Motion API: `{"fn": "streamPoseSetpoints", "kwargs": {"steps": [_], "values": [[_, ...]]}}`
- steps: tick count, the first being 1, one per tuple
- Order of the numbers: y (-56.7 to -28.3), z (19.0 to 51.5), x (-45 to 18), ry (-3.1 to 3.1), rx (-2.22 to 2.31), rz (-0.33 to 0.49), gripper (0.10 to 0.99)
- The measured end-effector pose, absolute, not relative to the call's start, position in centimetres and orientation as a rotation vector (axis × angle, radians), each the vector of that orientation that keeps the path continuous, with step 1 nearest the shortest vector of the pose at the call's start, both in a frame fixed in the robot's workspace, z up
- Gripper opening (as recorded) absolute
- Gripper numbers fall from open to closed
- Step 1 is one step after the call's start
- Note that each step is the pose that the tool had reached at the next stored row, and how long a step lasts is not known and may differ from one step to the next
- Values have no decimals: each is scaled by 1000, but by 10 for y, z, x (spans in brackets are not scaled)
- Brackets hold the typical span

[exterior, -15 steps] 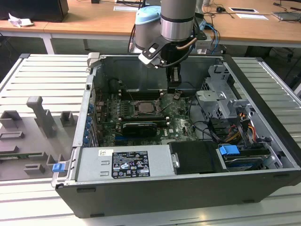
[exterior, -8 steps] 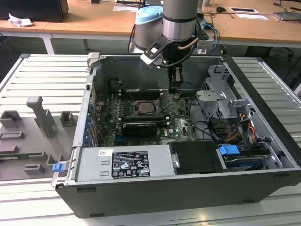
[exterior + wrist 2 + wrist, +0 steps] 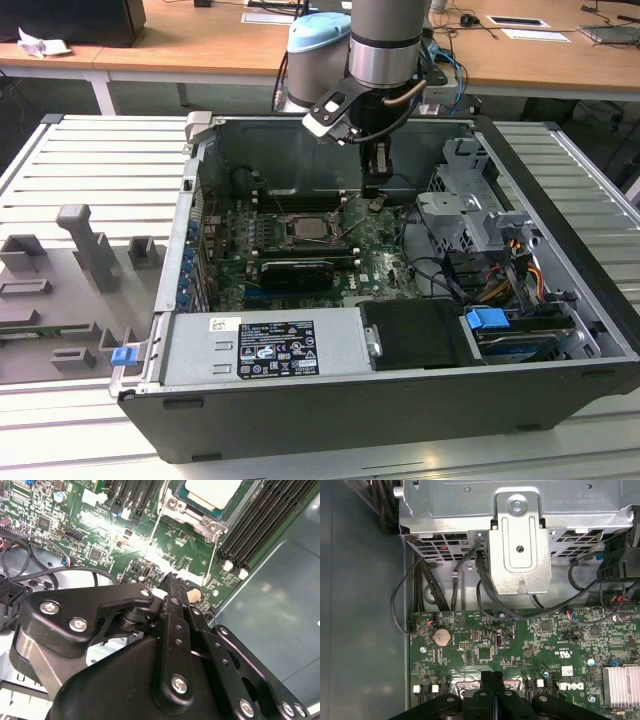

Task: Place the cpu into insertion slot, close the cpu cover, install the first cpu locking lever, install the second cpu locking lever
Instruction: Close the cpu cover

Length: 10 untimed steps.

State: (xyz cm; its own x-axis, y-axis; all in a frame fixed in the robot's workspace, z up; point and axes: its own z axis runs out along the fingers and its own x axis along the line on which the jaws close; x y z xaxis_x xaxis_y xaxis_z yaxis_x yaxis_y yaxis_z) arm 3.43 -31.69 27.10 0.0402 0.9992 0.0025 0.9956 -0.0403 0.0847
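The cpu (image 3: 212,491) is seen seated pale face up in the insertion slot (image 3: 312,228), with the silver frame of the cpu cover (image 3: 199,519) apparently laid down around it (whether it lies fully flat cannot be told), so the work is judged to stand at the lever step. Two thin locking levers (image 3: 154,535) are seen running out from the socket's corners across the green board (image 3: 485,650), and neither can be made out as tucked under a catch. The gripper (image 3: 493,677) is poised low over the board with its fingers pressed together and nothing between them. Closed fingers suit this step. A lever is best pushed at its bent end, down and then sideways under its hook, with no load put on the chip. In the second wrist view the chip lies beyond the fingertips (image 3: 174,592) and apart from them, with one lever's free end near the tips. In the exterior view the gripper stands just to the exterior view's right of the slot.
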Motion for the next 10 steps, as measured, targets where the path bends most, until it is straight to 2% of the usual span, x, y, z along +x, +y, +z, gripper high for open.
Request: {"fn": "streamPoseSetpoints", "kwargs": {"steps": [10], "values": [[-317,271,39,2134,2222,93,106]]}}
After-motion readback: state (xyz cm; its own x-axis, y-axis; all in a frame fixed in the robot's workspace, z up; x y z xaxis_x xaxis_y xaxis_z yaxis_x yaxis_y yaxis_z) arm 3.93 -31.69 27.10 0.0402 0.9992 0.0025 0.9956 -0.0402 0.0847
